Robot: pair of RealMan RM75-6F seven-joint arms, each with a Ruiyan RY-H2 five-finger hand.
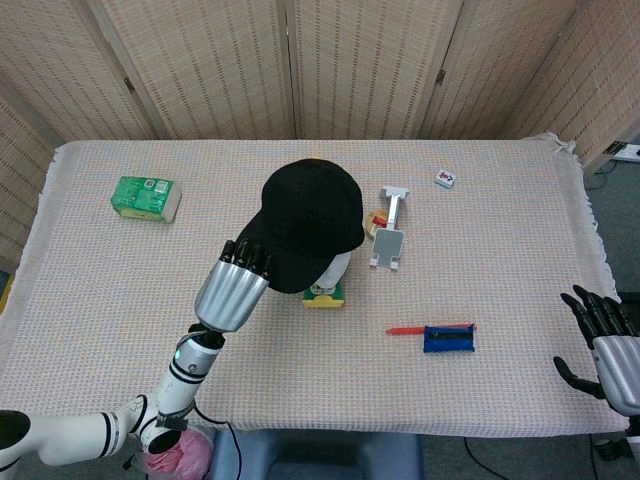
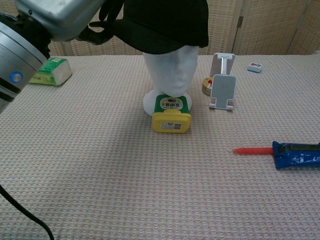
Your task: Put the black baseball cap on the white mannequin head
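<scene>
Two hands are seen: the cap point(image 1: 305, 220) is gripped at its brim by the left hand point(image 1: 235, 290) and sits low over the mannequin head point(image 2: 172, 70), just right of that hand. The right hand point(image 1: 605, 345) is held well apart, fingers spread, holding nothing.

Black cap point(image 1: 310, 215); white mannequin head point(image 2: 172, 72); yellow-green box point(image 2: 171, 115) (printed label); waffle-weave beige tablecloth point(image 1: 480, 250).

Left hand point(image 1: 232, 292) is gripping the brim of the black baseball cap point(image 1: 305, 222), which is covering the white mannequin head point(image 2: 170, 75). Directly beneath the fingers point(image 1: 250, 256), bare tablecloth point(image 1: 120, 280) is lying open. Beyond the fingertips, a yellow container point(image 2: 171, 114) is touching the head's base, and a grey stand point(image 2: 222, 89) is crowding the far side.
</scene>
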